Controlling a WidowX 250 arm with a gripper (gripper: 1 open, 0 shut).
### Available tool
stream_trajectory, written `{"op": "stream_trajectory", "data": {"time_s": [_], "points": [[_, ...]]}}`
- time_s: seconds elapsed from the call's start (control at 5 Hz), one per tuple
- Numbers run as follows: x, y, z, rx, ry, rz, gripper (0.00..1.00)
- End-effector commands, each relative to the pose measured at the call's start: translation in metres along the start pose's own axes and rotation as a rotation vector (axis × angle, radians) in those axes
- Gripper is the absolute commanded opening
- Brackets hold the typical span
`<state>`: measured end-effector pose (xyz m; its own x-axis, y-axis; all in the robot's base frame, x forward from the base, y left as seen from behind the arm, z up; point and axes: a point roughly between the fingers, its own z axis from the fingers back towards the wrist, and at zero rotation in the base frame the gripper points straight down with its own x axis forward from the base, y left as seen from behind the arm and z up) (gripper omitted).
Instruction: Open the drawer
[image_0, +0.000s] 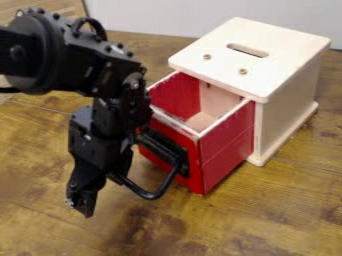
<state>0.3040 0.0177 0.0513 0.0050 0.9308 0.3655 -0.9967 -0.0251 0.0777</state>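
The red drawer stands pulled partway out of the cream-white cabinet, and its pale wooden inside shows. A black plate and a large black loop handle are on its front, facing lower left. My black gripper points steeply down at the table, just left of the handle's outer end. Its fingers stand open and nothing shows between them. Whether a finger touches the handle I cannot tell.
The wooden table stretches in front and to the right. My bulky black arm fills the upper left. The cabinet has a slot on top and stands on a flat base board at the right.
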Motion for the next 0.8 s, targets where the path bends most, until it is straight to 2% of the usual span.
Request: {"op": "stream_trajectory", "data": {"time_s": [0.0,0.6], "points": [[0.037,-0.009,0.002,-0.013,-0.026,0.107,1.0],[0.042,-0.02,0.008,-0.032,-0.025,0.114,1.0]]}}
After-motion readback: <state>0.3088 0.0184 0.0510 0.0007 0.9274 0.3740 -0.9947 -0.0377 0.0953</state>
